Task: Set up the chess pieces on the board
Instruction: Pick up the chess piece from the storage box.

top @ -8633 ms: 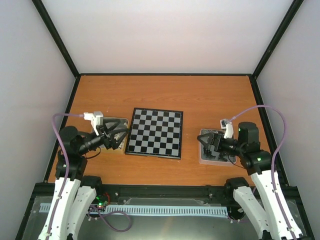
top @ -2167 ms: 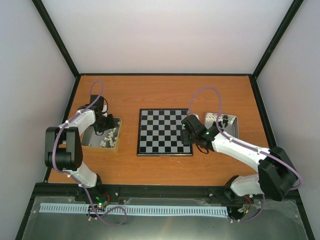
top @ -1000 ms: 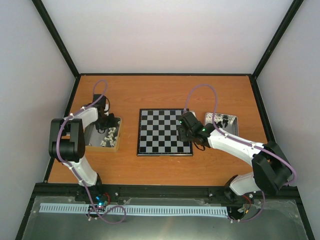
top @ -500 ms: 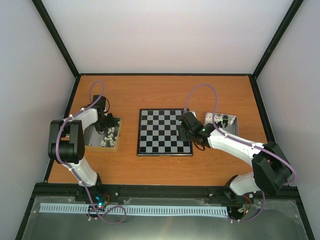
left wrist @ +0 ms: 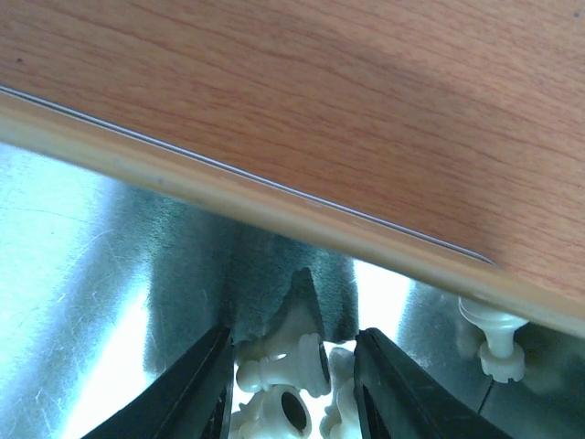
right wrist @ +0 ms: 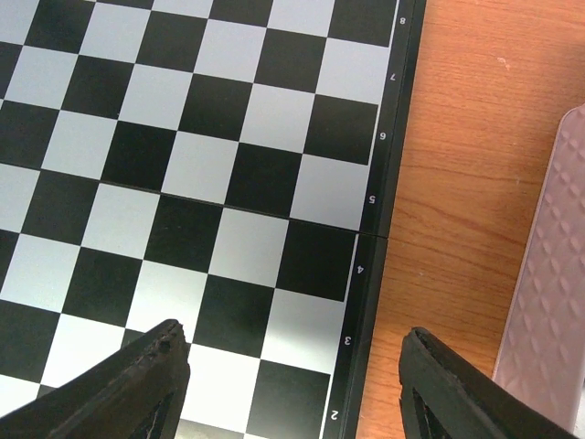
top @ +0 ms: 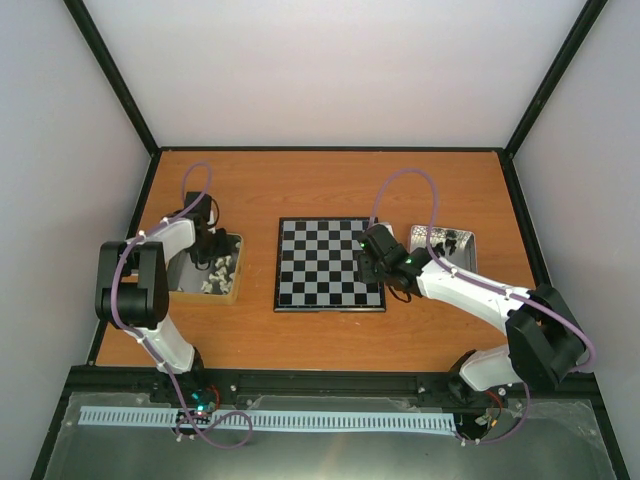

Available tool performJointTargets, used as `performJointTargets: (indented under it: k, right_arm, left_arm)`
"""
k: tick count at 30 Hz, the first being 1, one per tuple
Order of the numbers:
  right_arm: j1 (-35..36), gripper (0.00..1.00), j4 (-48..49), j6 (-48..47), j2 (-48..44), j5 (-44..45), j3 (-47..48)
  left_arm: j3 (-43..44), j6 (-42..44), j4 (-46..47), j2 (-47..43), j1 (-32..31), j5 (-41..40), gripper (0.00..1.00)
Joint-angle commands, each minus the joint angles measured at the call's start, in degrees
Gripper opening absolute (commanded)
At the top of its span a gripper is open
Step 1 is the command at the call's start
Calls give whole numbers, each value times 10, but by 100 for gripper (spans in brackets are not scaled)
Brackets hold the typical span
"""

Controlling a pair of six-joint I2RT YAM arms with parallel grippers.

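As the left hand (left wrist: pixel 291 389) sits low in the left tin (top: pixel 185 282), I judge the step in hand to be lifting one of the cream-white pieces (top: pixel 222 270) out of the heap.

- To do it well: centre on a single piece. The one lying on its side (left wrist: pixel 291 358) between the fingers is the candidate.
- Close only when its neighbours are clear of the pads, then rise straight up so nothing rides along.
- Left hand: fingers apart at a narrow gap, straddling that piece. Nothing gripped yet, and I cannot tell if there is contact.
- Right hand (right wrist: pixel 292 352): fingers wide apart and empty, hovering over the right edge of the board (right wrist: pixel 183 137).
- Board: lies mid-surface and is bare, with no piece set.
- Farther right: black pieces (top: pixel 452 237) wait in the right tin (top: pixel 474 250).
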Motion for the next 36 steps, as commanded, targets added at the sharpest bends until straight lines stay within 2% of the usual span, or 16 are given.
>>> performJointTargets:
  k: [1, 5, 13, 25, 26, 29, 32, 36]
  right_arm:
    - [3, 64, 13, 8, -8, 0, -7]
    - [3, 64, 16, 6, -7, 1, -7]
    - [3, 64, 19, 1, -7, 1, -3]
    - [3, 64, 33, -1, 6, -26, 48]
    - [3, 64, 34, -1, 7, -29, 51]
    - [3, 64, 34, -1, 13, -35, 60]
    - [3, 64, 31, -1, 17, -38, 61]
    - [3, 64, 29, -1, 14, -41, 58]
  left_arm:
    - [-18, 21, -32, 19, 1, 3, 35]
    - [-17, 2, -37, 14, 2, 19, 30]
    - [-14, -62, -39, -10, 2, -30, 29]
    - [9, -23, -31, -64, 2, -13, 29]
    - [8, -20, -33, -63, 2, -14, 29]
    - [10, -22, -46, -58, 2, -19, 39]
    - [10, -58, -53, -57, 2, -18, 42]
    - [14, -130, -37, -54, 3, -39, 38]
